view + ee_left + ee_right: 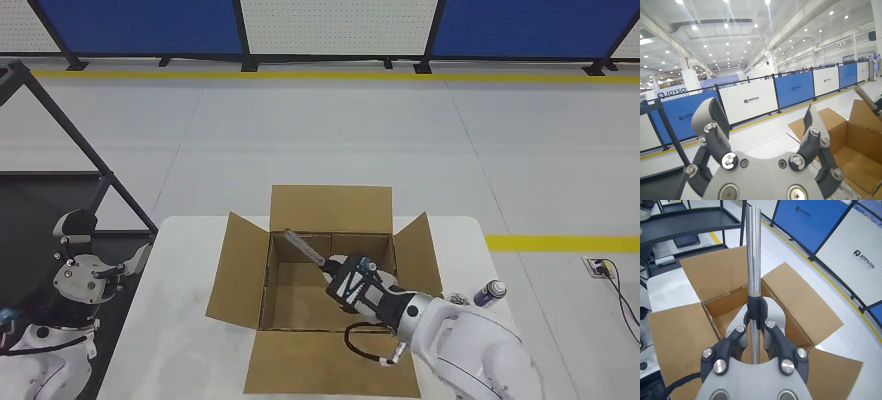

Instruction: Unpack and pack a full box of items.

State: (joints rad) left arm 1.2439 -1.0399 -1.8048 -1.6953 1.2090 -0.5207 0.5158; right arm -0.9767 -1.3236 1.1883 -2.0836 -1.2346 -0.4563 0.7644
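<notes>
- So, the right gripper is clamped shut on a shiny metal tube. The fat chrome part sticks out past the fingertips, and a thinner shaft runs back toward the wrist.
- From the top view, that tube hangs above the open cardboard box, slanted toward the box's back-left corner. The gripper itself is over the right part of the opening.
- The box sits on the white counter with all four flaps folded outward.
- The left gripper is spread wide with nothing between its ribbed pads. It's off past the counter's left edge, well apart from the box, and aimed out at the room's blue and white partition panels.
- In the left wrist view, the box shows off to one side, with the tube poking up over it.
- On the counter to the right of the box, near the right flap, there's a small purple can. Can't tell if it's standing or lying.
- Just beside the can is a tiny object, too small for me to make out.
</notes>
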